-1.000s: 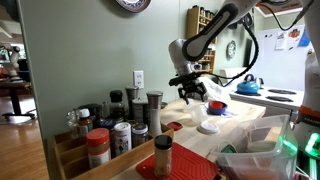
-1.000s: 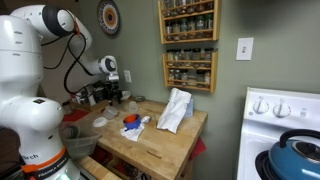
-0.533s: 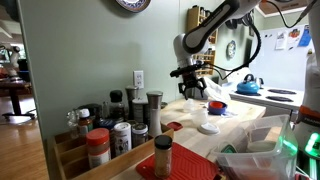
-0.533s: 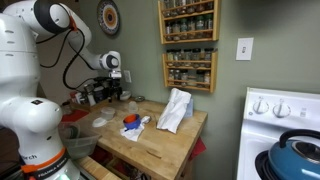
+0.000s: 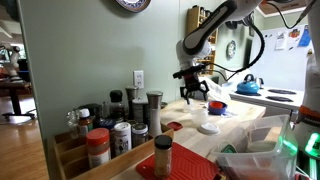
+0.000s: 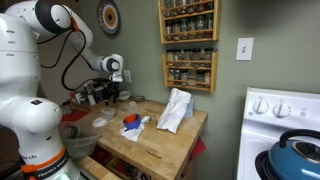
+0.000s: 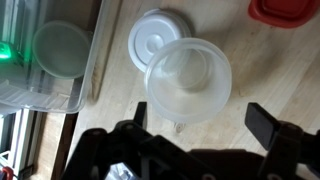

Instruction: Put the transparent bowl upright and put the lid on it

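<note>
Currently the end effector [image 7: 200,116] hangs above the wooden desk [image 7: 250,60], jaws spread wide, gripping nothing. Seen from the wrist view, the transparent bowl [image 7: 188,80] sits on the desk directly beneath, between the two fingers. Its rim overlaps the edge of the white lid [image 7: 150,36], which lies flat beside it. A red lid [image 7: 285,10] sits near, cut off by the frame edge.
</note>
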Motion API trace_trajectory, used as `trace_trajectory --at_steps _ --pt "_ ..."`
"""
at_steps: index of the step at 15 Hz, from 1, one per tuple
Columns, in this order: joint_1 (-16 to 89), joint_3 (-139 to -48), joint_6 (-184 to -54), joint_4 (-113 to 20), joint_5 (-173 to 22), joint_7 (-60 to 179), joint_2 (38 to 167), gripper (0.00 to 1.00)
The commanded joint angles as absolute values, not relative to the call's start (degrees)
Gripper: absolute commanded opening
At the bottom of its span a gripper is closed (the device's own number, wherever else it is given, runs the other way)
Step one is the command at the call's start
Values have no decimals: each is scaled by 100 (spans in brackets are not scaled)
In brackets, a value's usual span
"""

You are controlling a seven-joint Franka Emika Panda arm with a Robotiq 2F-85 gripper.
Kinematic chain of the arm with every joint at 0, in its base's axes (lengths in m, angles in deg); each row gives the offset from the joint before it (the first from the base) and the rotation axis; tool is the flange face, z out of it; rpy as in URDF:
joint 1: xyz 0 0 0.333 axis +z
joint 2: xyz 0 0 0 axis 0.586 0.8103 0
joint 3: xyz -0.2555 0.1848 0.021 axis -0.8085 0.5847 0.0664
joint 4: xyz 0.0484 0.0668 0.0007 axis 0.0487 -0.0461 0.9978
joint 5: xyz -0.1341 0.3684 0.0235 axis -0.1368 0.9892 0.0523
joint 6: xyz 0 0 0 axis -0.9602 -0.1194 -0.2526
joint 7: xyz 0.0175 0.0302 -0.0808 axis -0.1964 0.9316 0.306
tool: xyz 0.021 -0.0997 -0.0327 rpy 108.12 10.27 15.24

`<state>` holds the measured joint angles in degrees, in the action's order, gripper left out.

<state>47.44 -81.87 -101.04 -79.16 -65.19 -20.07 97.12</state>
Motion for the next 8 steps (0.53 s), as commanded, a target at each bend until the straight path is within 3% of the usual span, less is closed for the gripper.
trace_trajectory --at_steps 1,5,6,8 --pt "4736 -8142 -10497 -7984 -6161 -1756 9915 100" --pt "4801 -8191 -11068 -7968 -6215 -1920 10196 99" --pt "4805 -8197 -11130 -7967 -6230 -1902 10255 74" --pt "4808 -8194 -11236 -7958 -6199 -1865 10361 70"
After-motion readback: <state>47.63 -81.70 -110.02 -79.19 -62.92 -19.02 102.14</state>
